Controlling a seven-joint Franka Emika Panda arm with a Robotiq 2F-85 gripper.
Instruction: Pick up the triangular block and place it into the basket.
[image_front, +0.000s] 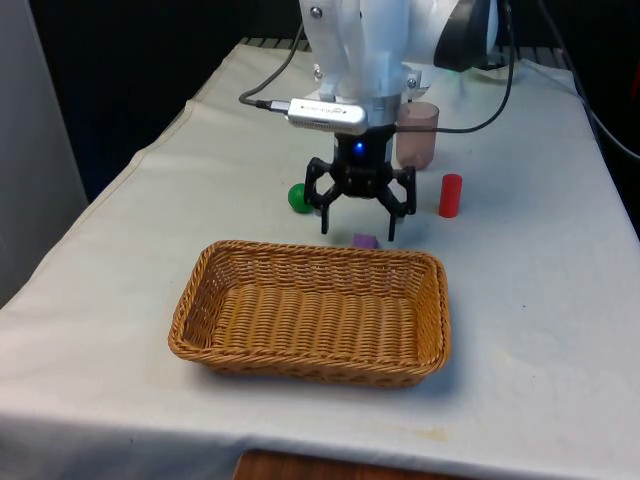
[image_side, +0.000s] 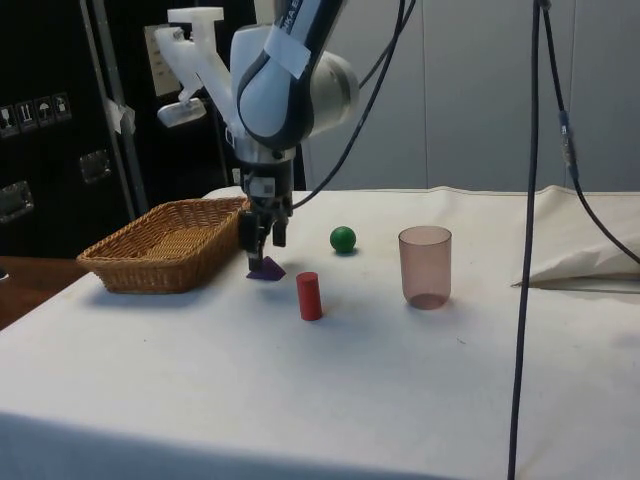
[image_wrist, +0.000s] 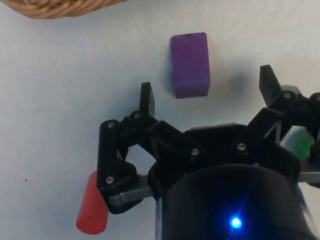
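Front, side views share basket (image_front: 310, 315); wrist overhead

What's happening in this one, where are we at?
The gripper hangs open just above the purple triangular block, which lies on the white cloth just behind the wicker basket; the fingers sit either side of it but have not closed. Nothing is in the basket yet. A green ball, a red cylinder and a pinkish translucent cup stand nearby, untouched.
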